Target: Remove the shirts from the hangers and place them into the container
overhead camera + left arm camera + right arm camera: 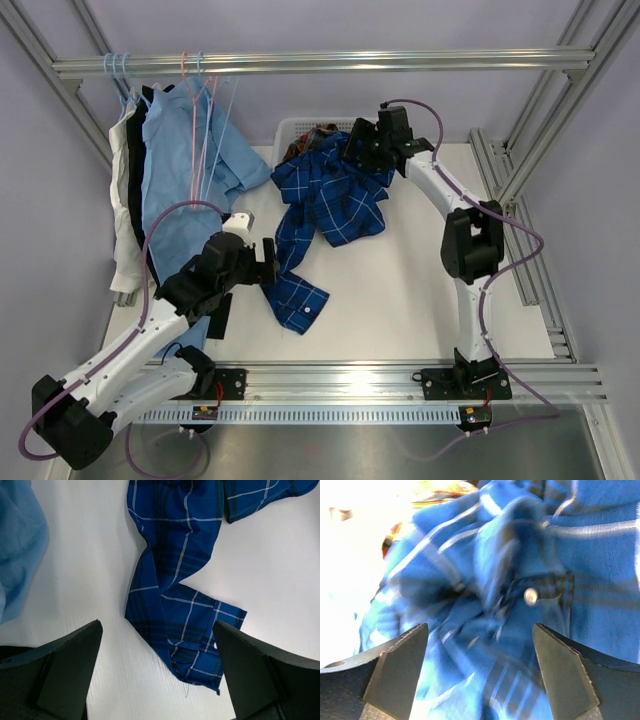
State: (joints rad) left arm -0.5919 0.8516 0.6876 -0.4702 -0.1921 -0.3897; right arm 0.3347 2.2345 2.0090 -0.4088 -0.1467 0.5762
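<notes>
The dark blue checked shirt [335, 195] lies half out of the white container [290, 128], spilling forward onto the table. Its sleeve cuff [298, 300] reaches toward the left arm. My right gripper [352, 150] hangs open just over the bunched shirt [520, 555] at the container's rim, and nothing is between its fingers [480, 626]. My left gripper [268, 262] is open low over the table, with the cuff [200, 645] lying flat under its fingers [156, 625]. A bit of reddish plaid cloth [318, 132] shows inside the container.
A light blue shirt [185, 170], a black one [137, 170] and a white one [122, 200] hang at the far left. Their pale blue hangers [118, 70] and pink hangers [190, 68] hook on the metal rail [400, 62]. Frame posts stand on both sides.
</notes>
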